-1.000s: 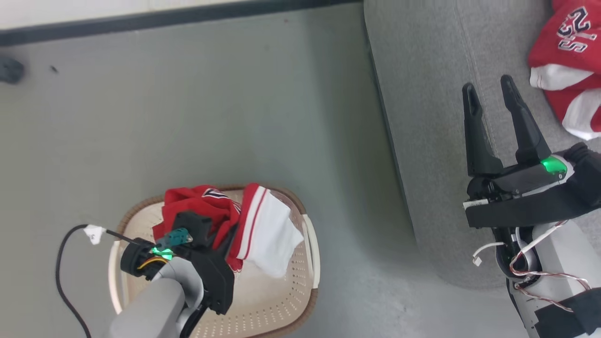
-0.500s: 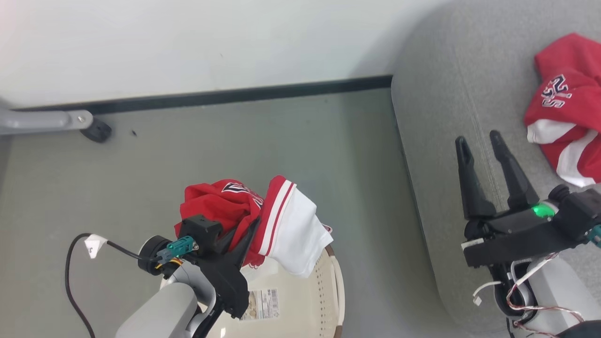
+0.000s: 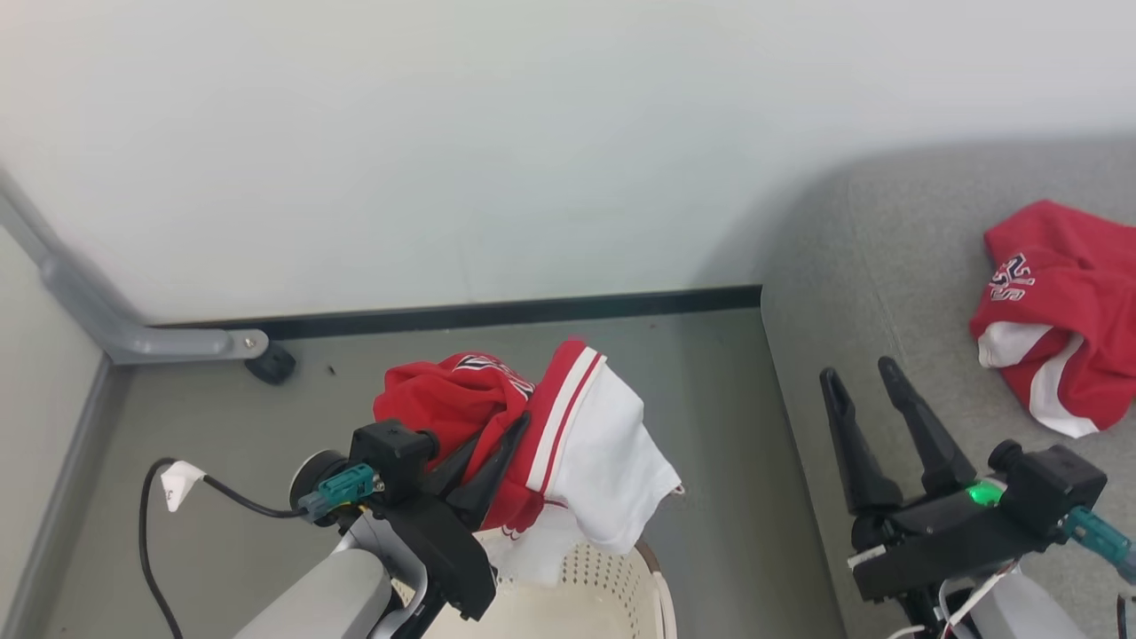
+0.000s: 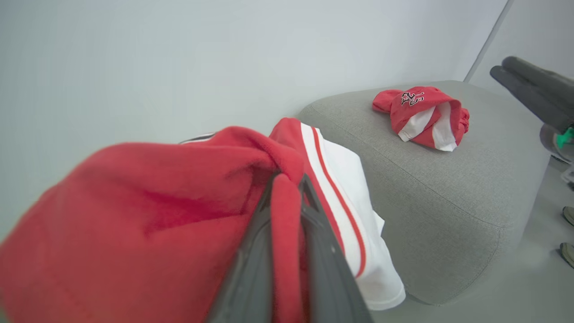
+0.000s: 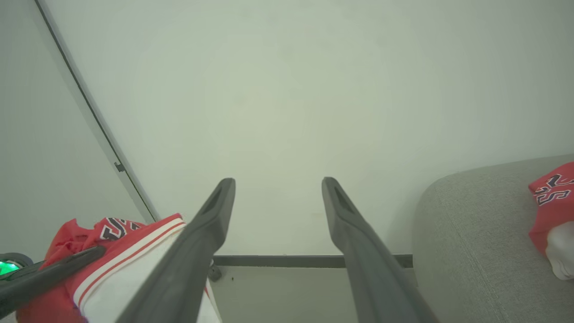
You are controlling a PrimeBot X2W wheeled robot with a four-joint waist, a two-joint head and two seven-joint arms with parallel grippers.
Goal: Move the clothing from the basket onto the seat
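Observation:
My left gripper [image 3: 501, 439] is shut on a red jersey with a white striped panel [image 3: 577, 435], which hangs bunched just above the cream basket [image 3: 661, 595]. The jersey's lowest white fold hangs at the basket's rim. In the left wrist view the red cloth [image 4: 157, 215] is pinched between the two fingers [image 4: 314, 224]. The grey seat [image 3: 852, 266] lies to the right, and another red-and-white jersey [image 3: 1065, 311] rests crumpled on it. My right gripper [image 3: 859, 373] is open with nothing in it, over the seat's left edge. Its fingertips [image 5: 278, 184] point at the wall.
A pale wall with a black baseboard [image 3: 497, 312] runs behind the grey floor. A grey metal leg with a black caster [image 3: 266, 362] stands at the back left. A black cable [image 3: 146, 541] loops from my left wrist. What look like shoe tips [image 4: 568, 215] show beyond the seat.
The head camera has tilted up, bringing the wall into view. My left gripper has lifted the jersey up out of the basket. The right gripper stays open.

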